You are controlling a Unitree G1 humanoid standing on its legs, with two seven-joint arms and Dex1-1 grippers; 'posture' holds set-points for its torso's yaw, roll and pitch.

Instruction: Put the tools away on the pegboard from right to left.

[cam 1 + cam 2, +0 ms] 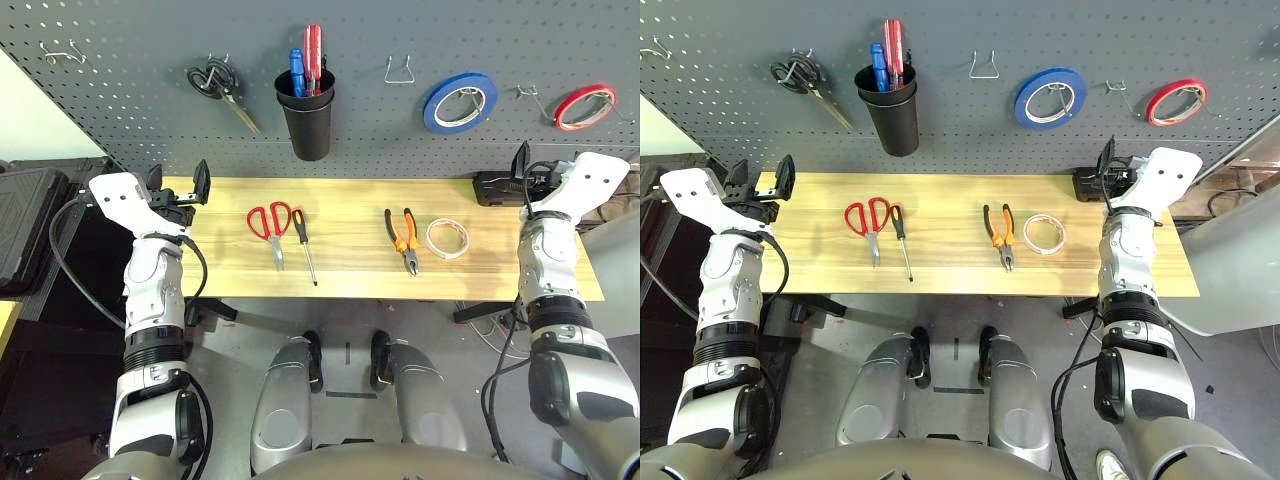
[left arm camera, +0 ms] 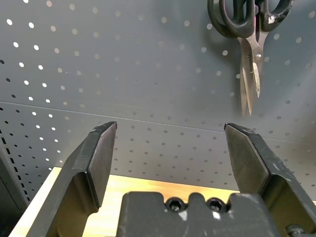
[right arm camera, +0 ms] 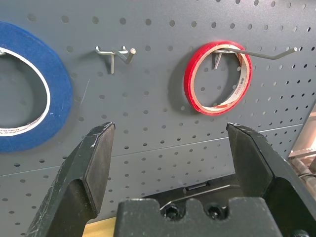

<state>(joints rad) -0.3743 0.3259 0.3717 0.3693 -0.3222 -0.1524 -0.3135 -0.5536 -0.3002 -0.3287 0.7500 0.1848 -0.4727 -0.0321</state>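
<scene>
**Tape roll first: start at the right end of the bench**

Tape roll (image 1: 447,238), the cream one, lies flat on the wooden table (image 1: 350,270) as the rightmost of the four tools, with the orange-handled pliers (image 1: 404,238) just beside it on its left. Further left lie the slim screwdriver (image 1: 303,242) and the red-handled scissors (image 1: 272,226), close together. Nothing has been picked up yet, so by my reading the roll is your opening move.

Your right gripper (image 3: 170,163) is spread wide and holds nothing; it sits up at the right end of the table, facing the pegboard (image 1: 120,60). Your left gripper (image 2: 170,163) is likewise spread and empty at the far left end.

Bring the right arm in and down over the roll. Since it lies flat, I would drop one finger inside the ring and one outside, pinching the wall rather than trying to span the whole hoop. Keep clear of the pliers' handles as you descend.

For the target, the bare double hook (image 3: 116,55) between the blue tape (image 3: 29,106) and the red tape (image 3: 218,79) looks like the likely home. Tilt the roll upright before approaching so its opening faces the prongs, and release only once it hangs.
</scene>
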